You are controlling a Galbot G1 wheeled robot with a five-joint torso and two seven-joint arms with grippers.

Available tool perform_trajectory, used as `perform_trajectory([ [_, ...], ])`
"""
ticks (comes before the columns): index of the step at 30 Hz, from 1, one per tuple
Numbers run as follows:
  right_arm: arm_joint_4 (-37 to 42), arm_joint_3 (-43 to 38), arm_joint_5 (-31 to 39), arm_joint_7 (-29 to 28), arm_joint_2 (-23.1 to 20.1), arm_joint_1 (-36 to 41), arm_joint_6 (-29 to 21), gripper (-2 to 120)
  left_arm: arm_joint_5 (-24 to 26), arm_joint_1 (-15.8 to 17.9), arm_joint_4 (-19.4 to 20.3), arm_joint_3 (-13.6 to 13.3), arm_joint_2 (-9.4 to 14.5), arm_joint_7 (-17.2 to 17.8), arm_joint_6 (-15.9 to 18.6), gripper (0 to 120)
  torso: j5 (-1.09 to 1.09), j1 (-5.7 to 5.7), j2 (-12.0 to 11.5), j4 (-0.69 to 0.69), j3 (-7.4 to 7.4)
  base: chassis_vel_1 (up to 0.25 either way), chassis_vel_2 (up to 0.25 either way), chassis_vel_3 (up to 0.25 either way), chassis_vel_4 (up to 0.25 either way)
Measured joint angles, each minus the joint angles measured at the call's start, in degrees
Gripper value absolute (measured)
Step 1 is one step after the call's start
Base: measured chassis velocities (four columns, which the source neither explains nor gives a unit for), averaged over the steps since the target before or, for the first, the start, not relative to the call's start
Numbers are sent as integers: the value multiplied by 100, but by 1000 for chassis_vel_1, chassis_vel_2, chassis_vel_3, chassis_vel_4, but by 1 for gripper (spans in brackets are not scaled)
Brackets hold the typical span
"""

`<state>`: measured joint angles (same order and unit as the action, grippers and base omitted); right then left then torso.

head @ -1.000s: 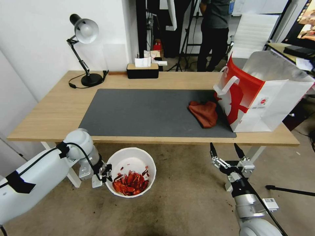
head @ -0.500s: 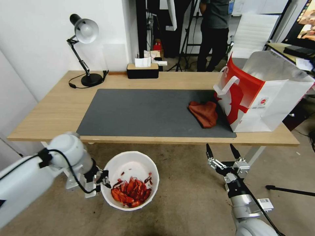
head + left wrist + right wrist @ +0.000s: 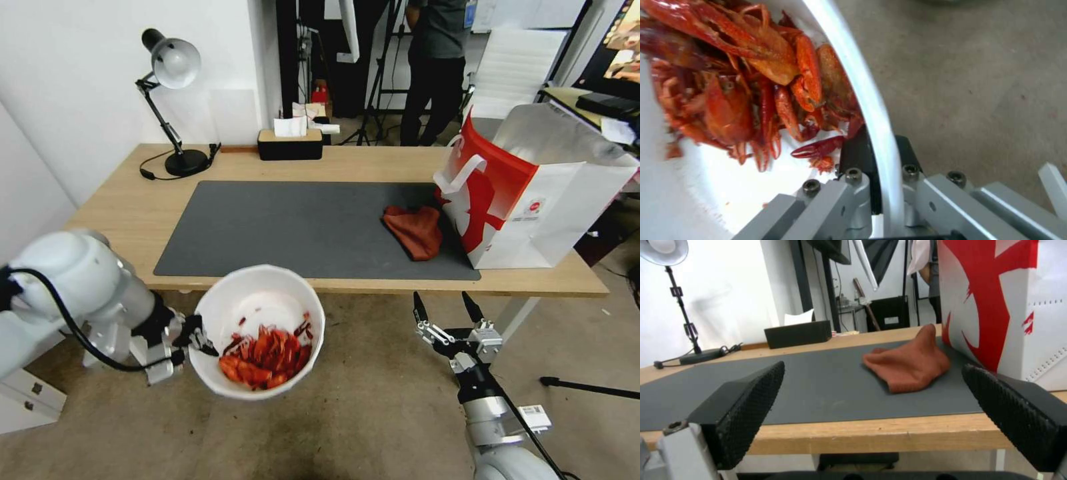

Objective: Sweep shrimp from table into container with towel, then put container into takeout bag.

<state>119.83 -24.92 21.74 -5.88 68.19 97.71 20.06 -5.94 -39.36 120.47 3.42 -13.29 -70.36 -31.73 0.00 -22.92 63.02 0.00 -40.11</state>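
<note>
No word, number or brand can be read anywhere; the large white paper takeout bag (image 3: 533,200) with red print carries a small round red logo whose lettering is too small to make out.

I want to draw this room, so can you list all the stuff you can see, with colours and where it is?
Round white plastic container: one, white, held in front of the table's near edge.
Shrimp: a pile, bright red-orange, inside the container.
Wood-topped table: one, light wood.
Mat: one, dark grey, on the table.
Cloth: one, rust-red, on the mat beside the bag.
Takeout bag: one, white and red, table's right end.
Desk lamp: one, black and silver, back left.
Tissue box: one, black, back edge.
Left gripper: clamped on the container's rim.
Right gripper: open, below the table edge.
</note>
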Motion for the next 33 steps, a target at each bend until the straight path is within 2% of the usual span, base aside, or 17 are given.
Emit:
perform_trajectory([
  [5, 29, 5, -12, 0, -32, -8, 0, 100, 278, 193, -181, 54, 85, 114, 212, 0, -1, 0, 0, 0, 0, 0, 0, 0, 0],
  [6, 32, 15, -12, 0, -59, -19, 0, 100, 283, 320, -275, 55, 89, 126, 227, 0, -1, 0, 0, 0, 0, 0, 0, 0, 0],
  [13, 26, 44, -12, -2, -111, -39, -1, 100, 275, 598, -658, -47, 36, 134, 242, 0, 0, 0, 0, 2, 0, 0, 0, 0, 0],
  [15, 18, 40, -13, 4, -107, -12, 9, 100, 247, 834, -900, -226, -102, 130, 240, 0, -1, 0, 0, 0, 0, 0, 0, 0, 0],
  [19, 6, 33, -14, 12, -102, -4, 23, 100, 239, 1043, -1087, -380, -241, 147, 236, 0, 0, 0, 0, 0, 0, 0, 0, 0, 0],
  [21, -22, 29, -20, 16, -94, -5, 36, 100, 229, 1297, -1392, -544, -474, 211, 237, 0, 0, 0, 0, 0, 0, 0, 0, 0, 0],
  [22, -22, 29, -20, 16, -94, -5, 36, 100, 229, 1297, -1392, -544, -474, 211, 237, 0, 0, 0, 0, 0, 0, 0, 0, 0, 0],
  [23, -41, 30, -27, 17, -90, -9, 38, 100, 200, 1445, -1553, -649, -584, 224, 236, 0, -1, 0, 0, 0, 0, 0, 0, 0, 0],
  [24, -69, 39, -43, 18, -82, -20, 39, 100, 132, 1717, -1780, -876, -739, 229, 198, 0, -1, 0, 0, 0, -1, 0, 0, 0, 0],
  [25, -69, 39, -43, 18, -82, -20, 39, 100, 132, 1717, -1780, -876, -739, 229, 198, 0, -1, 0, 0, 0, -1, 0, 0, 0, 0],
  [28, -99, 55, -97, 19, -67, -40, 40, 100, 123, 2234, -2070, -1357, -970, 254, 199, 0, 0, 0, 0, 1, 0, 0, 0, 0, 0],
  [30, -99, 55, -97, 19, -67, -40, 40, 100, 123, 2234, -2070, -1357, -970, 254, 199, 0, 0, 0, 0, 1, 0, 0, 0, 0, 0],
  [31, -101, 56, -114, 19, -58, -44, 40, 100, 124, 2387, -2139, -1489, -1062, 257, 213, 0, 1, 0, 0, 2, 0, 0, 0, 0, 0],
  [32, -102, 56, -157, 19, -30, -35, 40, 100, 122, 2875, -2395, -1886, -1416, 257, 236, 0, -1, 0, 0, 1, -1, 0, 0, 0, 0],
  [33, -102, 56, -157, 19, -30, -35, 40, 100, 122, 2875, -2395, -1886, -1416, 257, 236, 0, -1, 0, 0, 1, -1, 0, 0, 0, 0],
])
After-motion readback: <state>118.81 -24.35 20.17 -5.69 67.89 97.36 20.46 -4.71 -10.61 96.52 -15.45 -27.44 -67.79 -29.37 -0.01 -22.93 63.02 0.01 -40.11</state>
